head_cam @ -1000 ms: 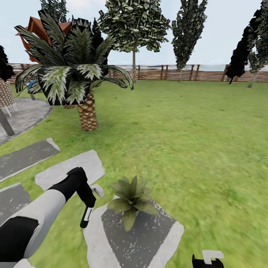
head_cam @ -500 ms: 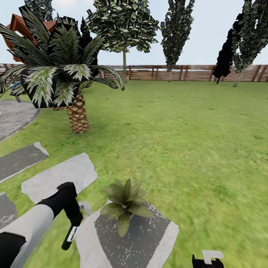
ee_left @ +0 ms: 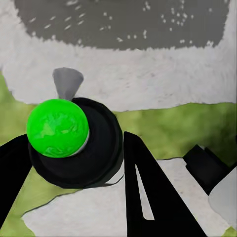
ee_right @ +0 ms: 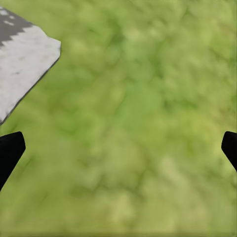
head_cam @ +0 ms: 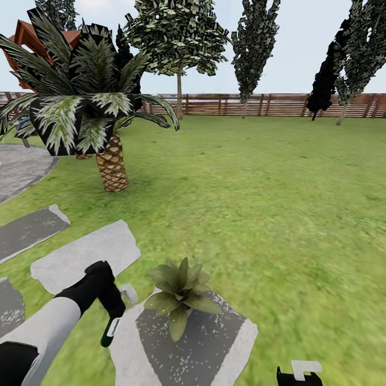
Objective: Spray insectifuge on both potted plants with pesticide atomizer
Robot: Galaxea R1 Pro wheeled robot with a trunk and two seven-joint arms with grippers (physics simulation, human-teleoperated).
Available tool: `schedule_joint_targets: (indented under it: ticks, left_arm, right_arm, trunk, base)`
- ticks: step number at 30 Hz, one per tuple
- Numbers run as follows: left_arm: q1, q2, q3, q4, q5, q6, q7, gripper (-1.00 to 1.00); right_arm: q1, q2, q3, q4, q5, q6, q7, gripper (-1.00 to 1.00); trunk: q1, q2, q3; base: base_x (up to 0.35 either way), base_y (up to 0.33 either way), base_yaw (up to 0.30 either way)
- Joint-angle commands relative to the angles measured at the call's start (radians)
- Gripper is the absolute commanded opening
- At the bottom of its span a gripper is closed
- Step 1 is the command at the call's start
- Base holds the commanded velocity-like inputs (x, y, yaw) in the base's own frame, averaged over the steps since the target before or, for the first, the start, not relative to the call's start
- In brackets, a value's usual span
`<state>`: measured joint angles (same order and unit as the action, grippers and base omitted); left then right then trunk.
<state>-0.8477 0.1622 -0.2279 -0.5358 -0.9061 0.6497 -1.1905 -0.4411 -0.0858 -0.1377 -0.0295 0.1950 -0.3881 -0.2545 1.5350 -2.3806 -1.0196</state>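
My left gripper (head_cam: 114, 313) is shut on the pesticide atomizer (head_cam: 111, 330), a slim black cylinder whose tip shows green, not red. It is held tip-up just left of a potted plant (head_cam: 180, 291), a low green rosette on a grey stepping stone (head_cam: 214, 343). In the left wrist view the atomizer's green tip (ee_left: 57, 127) sits between the black fingers (ee_left: 148, 192), over the edge of the stone. The second potted plant is out of view. My right gripper (ee_right: 118, 148) is open over bare grass, and its top shows at the frame's lower edge (head_cam: 300, 373).
A palm with a scaly brown trunk (head_cam: 112, 167) stands on the far left. More stepping stones (head_cam: 80, 257) lead to the paved patio (head_cam: 21, 166). The lawn (head_cam: 279, 214) runs out to the wooden fence (head_cam: 268, 104) and trees.
The head view swung right, then held. My left gripper has since carried the atomizer slightly up and right, closer to the plant.
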Motion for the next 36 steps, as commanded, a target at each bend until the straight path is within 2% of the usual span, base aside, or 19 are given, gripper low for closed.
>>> schedule_joint_targets:
  ticks: [1, 5, 12, 21, 26, 31, 36]
  left_arm:
    - [-0.006, -0.013, 0.018, -0.063, -0.001, 0.012, 0.0, -1.0]
    - [-0.008, -0.02, 0.024, -0.095, -0.001, 0.012, 0.003, -1.0]
    - [0.02, 0.013, 0.025, -0.083, -0.006, 0.01, 0.046, -1.0]
    - [0.024, 0.001, 0.024, -0.101, -0.002, 0.012, 0.047, -1.0]
    - [0.022, 0.012, 0.026, -0.118, -0.001, 0.013, 0.049, -1.0]
    - [0.031, 0.019, 0.026, -0.121, -0.001, 0.012, 0.051, -1.0]
    - [0.03, 0.008, 0.026, -0.121, -0.002, 0.011, 0.052, -1.0]
  right_arm:
    - [-0.001, 0.0, -0.008, 0.001, 0.011, -0.003, -0.003, 1.0]
    - [-0.001, 0.0, -0.008, 0.001, 0.011, -0.003, -0.003, 1.0]
    - [-0.001, 0.001, -0.008, 0.002, 0.011, -0.003, -0.003, 1.0]
    - [-0.001, 0.0, -0.008, 0.002, 0.012, -0.003, -0.003, 1.0]
    - [-0.001, 0.0, -0.008, 0.001, 0.011, -0.003, -0.003, 1.0]
    - [-0.001, 0.0, -0.008, 0.0, 0.011, -0.003, -0.003, 1.0]
    - [-0.001, 0.0, -0.008, 0.0, 0.011, -0.003, -0.003, 1.0]
  trunk:
    - [0.0, 0.0, -0.001]
    - [0.0, 0.0, -0.001]
    - [0.0, 0.0, -0.001]
    - [0.0, 0.0, -0.001]
    - [0.0, 0.0, -0.001]
    - [0.0, 0.0, -0.001]
    - [0.0, 0.0, -0.001]
  base:
    - [0.0, 0.0, 0.0]
    - [0.0, 0.0, 0.0]
    - [0.0, 0.0, 0.0]
    - [0.0, 0.0, 0.0]
    - [-0.008, 0.019, -0.003]
    - [-0.195, 0.188, -0.203]
    - [-0.135, 0.273, -0.288]
